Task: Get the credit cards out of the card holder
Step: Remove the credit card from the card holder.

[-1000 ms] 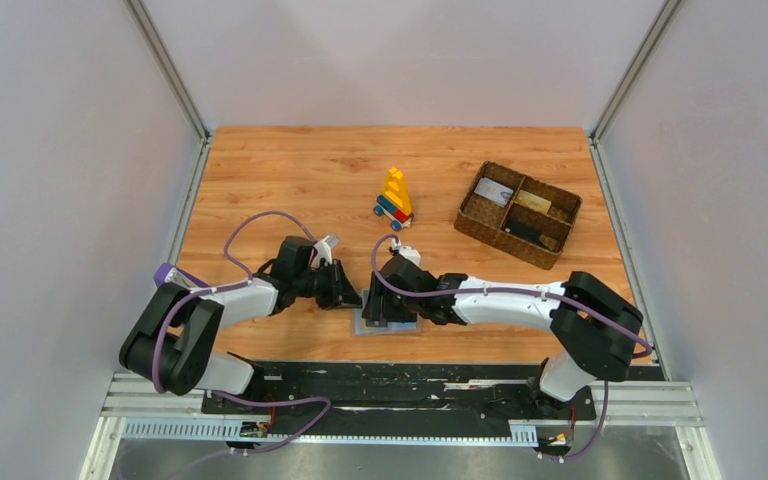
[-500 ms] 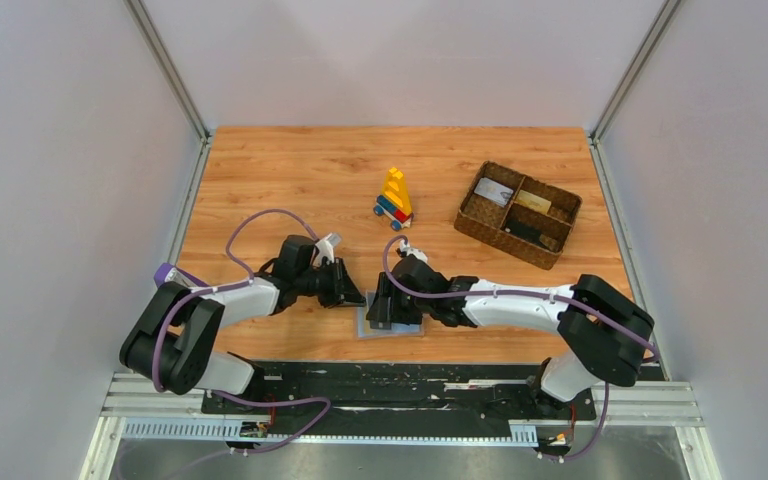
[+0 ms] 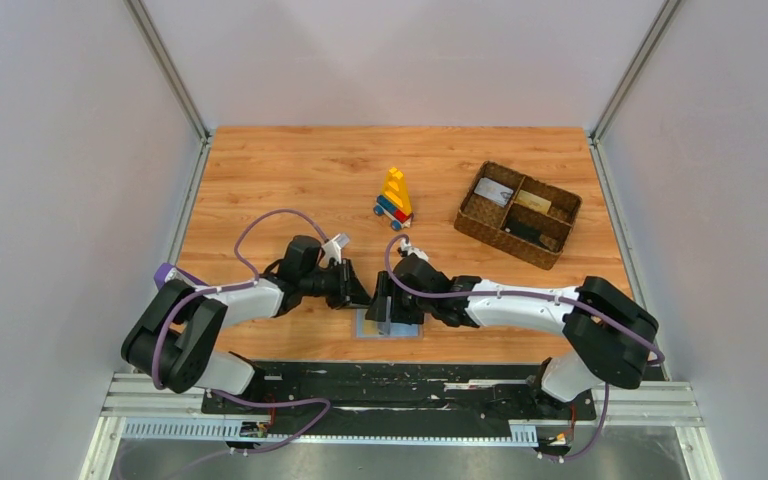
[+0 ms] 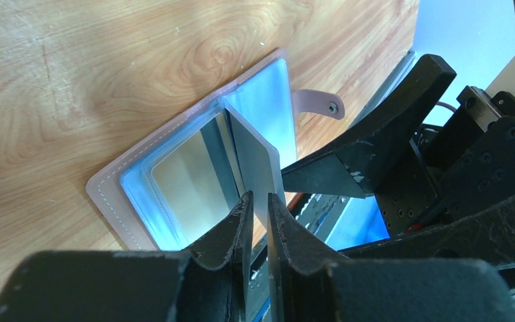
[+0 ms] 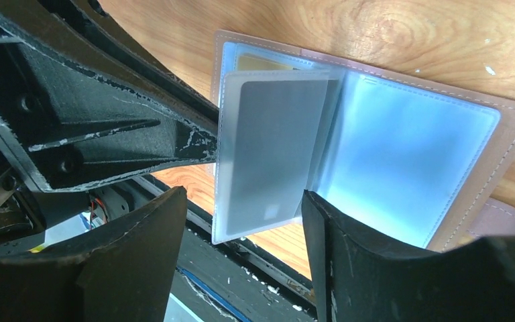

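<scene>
Card holder (image 5: 409,154) lies open on surface (image 3: 290,180); L jaws pinch its raised sleeve (image 4: 255,161) w/ grey card (image 5: 275,141); R jaws open, either side of sleeve.

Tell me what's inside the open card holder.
In the card holder, a grey card sits in the clear sleeve that the left fingers pinch upright. Beside it most of a tan-gold card shows.

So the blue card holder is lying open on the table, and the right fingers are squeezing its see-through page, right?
Not quite. The left fingers are squeezing the see-through page, as the left wrist view shows; the right fingers are open around it. The card holder does lie open on the table.
</scene>
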### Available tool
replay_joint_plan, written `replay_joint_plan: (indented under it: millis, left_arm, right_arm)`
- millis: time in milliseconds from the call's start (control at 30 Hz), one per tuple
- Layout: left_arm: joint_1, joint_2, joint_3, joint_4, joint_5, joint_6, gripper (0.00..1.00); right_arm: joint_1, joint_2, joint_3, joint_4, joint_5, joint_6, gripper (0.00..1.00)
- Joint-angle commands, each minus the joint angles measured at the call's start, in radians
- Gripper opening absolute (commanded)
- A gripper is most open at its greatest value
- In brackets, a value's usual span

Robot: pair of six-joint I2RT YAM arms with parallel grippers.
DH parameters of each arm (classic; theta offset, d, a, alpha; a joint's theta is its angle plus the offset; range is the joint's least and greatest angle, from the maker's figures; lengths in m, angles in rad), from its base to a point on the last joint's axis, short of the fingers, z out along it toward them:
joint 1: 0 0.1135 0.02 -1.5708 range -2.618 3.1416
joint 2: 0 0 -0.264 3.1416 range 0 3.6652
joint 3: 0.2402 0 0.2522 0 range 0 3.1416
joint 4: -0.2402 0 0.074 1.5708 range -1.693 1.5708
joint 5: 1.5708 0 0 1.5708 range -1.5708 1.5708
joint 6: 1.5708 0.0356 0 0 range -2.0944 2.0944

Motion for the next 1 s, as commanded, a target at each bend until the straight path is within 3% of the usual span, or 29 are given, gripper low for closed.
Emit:
replay_joint_plan:
  millis: [0, 433, 967]
  left_arm:
    - [-0.014, 0.004, 0.031, 0.056, 0.018, -0.018, 0.21]
    - [-0.05, 0.025, 0.066, 0.037, 0.001, 0.008, 0.23]
    - [-0.054, 0.033, 0.094, -0.048, -0.052, 0.062, 0.27]
  right_arm:
    - [-0.006, -0.04, 0.03, -0.014, 0.026, -0.005, 0.63]
    - [-0.014, -0.078, 0.015, -0.106, 0.135, -0.02, 0.34]
    - [-0.018, -0.09, 0.028, -0.203, 0.213, -0.02, 0.29]
